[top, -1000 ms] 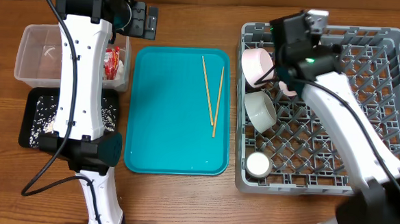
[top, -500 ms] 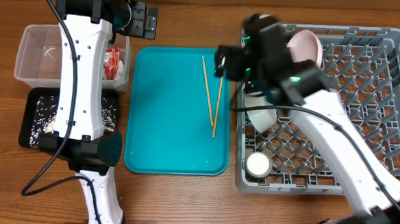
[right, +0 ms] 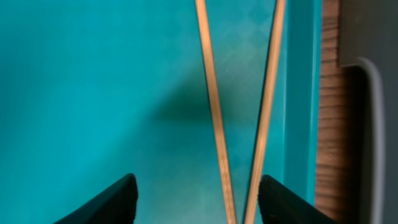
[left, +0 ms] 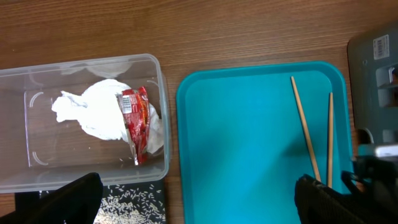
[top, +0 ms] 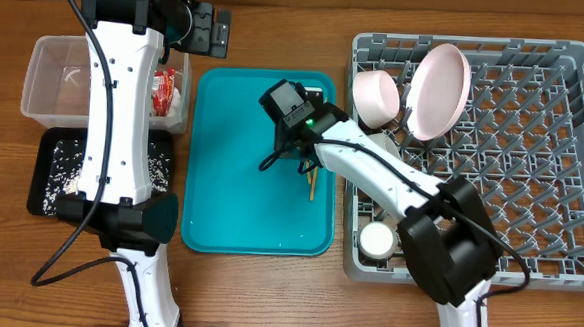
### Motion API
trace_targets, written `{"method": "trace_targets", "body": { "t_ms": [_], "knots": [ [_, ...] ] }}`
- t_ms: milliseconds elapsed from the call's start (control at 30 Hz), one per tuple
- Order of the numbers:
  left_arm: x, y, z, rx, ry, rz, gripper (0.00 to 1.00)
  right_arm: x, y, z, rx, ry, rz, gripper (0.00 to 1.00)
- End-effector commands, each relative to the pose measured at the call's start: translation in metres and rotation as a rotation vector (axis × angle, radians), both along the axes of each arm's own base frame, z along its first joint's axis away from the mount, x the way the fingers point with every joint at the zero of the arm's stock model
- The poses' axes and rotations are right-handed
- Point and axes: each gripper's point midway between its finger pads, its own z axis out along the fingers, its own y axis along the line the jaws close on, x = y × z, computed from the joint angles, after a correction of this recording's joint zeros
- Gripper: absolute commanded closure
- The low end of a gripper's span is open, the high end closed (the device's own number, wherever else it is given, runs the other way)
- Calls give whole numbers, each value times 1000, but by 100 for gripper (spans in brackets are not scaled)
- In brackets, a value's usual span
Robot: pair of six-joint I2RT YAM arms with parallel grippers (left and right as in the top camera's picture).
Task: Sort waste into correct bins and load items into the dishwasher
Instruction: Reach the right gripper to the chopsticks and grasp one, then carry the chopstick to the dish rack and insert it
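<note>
Your right gripper hangs spread wide and empty over the two chopsticks. They lie flat on the teal tray toward its 3 o'clock edge, tips converging at 6 o'clock. Close here and you may pinch only one, or scissor them so one flicks out. They are thin and flush with the tray, so your fingers could scrape its surface. The finger on the 3 o'clock side sits near the raised rim and could catch it. Carried long, they may strike the dish rack wall. Your left gripper is likewise spread, holding nothing, beside the clear tub
</note>
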Motion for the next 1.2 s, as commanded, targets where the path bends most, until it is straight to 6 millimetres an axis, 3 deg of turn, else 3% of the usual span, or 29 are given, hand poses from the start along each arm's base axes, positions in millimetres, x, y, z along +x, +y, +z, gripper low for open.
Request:
{"method": "trace_targets", "body": {
  "t_ms": [0,100,233,433,533,633,667,700,767,833,967,1000,1067,1167],
  "knots": [
    [-1,1,10,-3,-30,15,0,9,-2,-11,-22,-14,3,43],
    [-1,1,10,-3,-30,15,0,5,2,-27,-23,26,41,43],
    [-1,1,10,-3,-30,15,0,4,-1,-30,-18,47,38,44],
    [-1,1,10,-3,-30,15,0,-8,1,-43,14,137,70,62],
    [-1,1,10,-3,-30,15,0,-25,1,-64,17,238,80,64],
    [-1,1,10,-3,-30,15,0,-22,0,-64,48,252,71,64],
    [-1,1,10,-3,-30,15,0,-21,0,-64,58,257,69,68],
    [-1,1,10,-3,-30,15,0,-23,0,-64,66,268,69,81],
    [-1,1,10,-3,-30,15,0,-26,0,-64,61,278,68,92],
    [-1,1,10,-3,-30,15,0,-28,0,-62,54,286,70,96],
    [-1,1,10,-3,-30,15,0,-26,0,-51,44,286,68,96],
    [-1,1,10,-3,-30,15,0,-23,2,-41,42,282,74,96],
    [-1,1,10,-3,-30,15,0,-16,5,-17,41,262,83,96],
    [-1,1,10,-4,-30,15,0,-2,11,46,52,168,168,96]
  ]
}}
